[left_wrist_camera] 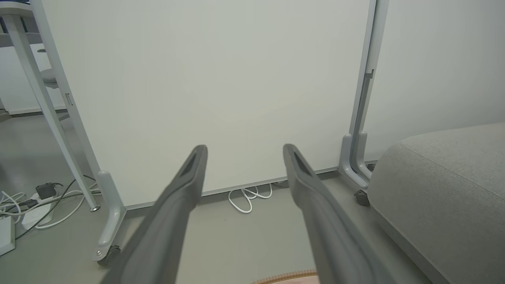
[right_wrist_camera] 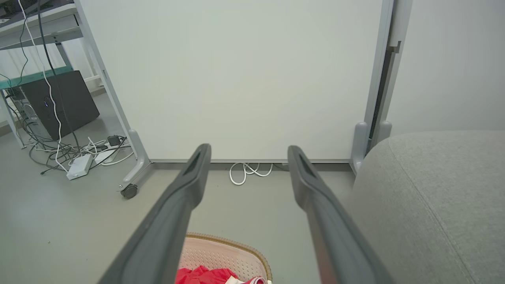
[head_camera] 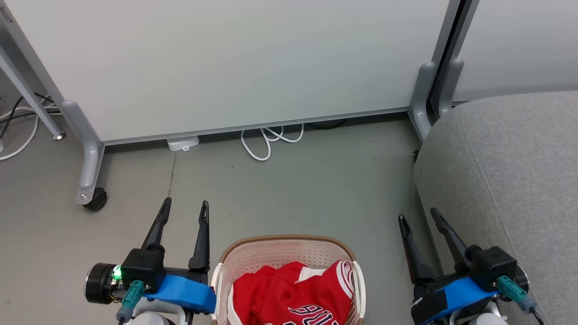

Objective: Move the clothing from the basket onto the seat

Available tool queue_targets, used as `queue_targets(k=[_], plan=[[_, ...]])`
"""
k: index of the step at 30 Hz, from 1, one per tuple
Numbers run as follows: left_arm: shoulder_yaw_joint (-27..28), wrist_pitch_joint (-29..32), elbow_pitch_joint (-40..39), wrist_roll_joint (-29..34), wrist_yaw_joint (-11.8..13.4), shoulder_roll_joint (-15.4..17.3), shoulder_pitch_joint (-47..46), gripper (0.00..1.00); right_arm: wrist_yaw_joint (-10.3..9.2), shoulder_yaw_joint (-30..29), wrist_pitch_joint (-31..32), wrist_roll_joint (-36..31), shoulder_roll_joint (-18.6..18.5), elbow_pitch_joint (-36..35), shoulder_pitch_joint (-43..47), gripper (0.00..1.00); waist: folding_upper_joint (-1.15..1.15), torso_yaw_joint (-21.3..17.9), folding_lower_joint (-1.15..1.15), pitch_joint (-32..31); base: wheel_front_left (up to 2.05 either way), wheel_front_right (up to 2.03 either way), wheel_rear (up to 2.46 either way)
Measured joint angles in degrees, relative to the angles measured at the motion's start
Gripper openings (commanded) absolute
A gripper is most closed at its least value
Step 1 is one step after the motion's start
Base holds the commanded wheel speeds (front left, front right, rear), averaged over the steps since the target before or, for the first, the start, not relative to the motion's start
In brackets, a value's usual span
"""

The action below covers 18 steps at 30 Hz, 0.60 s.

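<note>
Both pincers empty, jaws spread wide. Left pincer (head_camera: 186, 203), two long dark fingers on a blue-and-black mount, sits just left of the basket with its tips pointing toward the partition. Right pincer (head_camera: 417, 214), same build, sits between the basket and the seat, close to the seat's edge.

Clothing (head_camera: 289, 289): soft red jerseys with white trim and dark-and-white lettering, crumpled in a heap inside the basket. All of it lies below the rim and touches neither pincer.

Basket (head_camera: 284, 238): oval, cream-white perforated plastic with a brown woven-look rim and pale side handles. It stands on the floor between the two pincers, cut off by the bottom edge of the head view.

Seat (head_camera: 510, 171): large, grey, fabric-upholstered, with rounded corners and one stitched seam running across it. It stands to the robot's right, apart from the basket, its top bare.

Grey floor (head_camera: 293, 189) stretches ahead.

Beyond it stands a white partition panel (head_camera: 235, 63) on grey legs; a black caster (head_camera: 95, 199) shows at the left leg. A looped white cable (head_camera: 266, 140) and a small white box (head_camera: 183, 143) lie at the panel's foot.

Right wrist view: a dark computer tower (right_wrist_camera: 59, 102) and tangled cables (right_wrist_camera: 79, 154) lie past the panel's left end.
</note>
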Motion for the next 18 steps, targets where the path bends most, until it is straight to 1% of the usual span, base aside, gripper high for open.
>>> queue_targets(k=[12,18], plan=[[-0.09,-0.01,0.60,-0.90,-0.09,0.00,-0.15,1.00,0.00,0.03,0.00,0.00,0.00,0.18,-0.02,1.00,0.00,0.09,0.00,-0.05,0.00,0.00,0.00],[-1.60,-0.01,2.56,-0.85,-0.57,0.00,-2.04,1.00,0.00,0.19,0.00,0.08,0.00,0.10,-0.84,1.00,0.00,-0.28,0.00,0.83,0.00,0.00,0.00]])
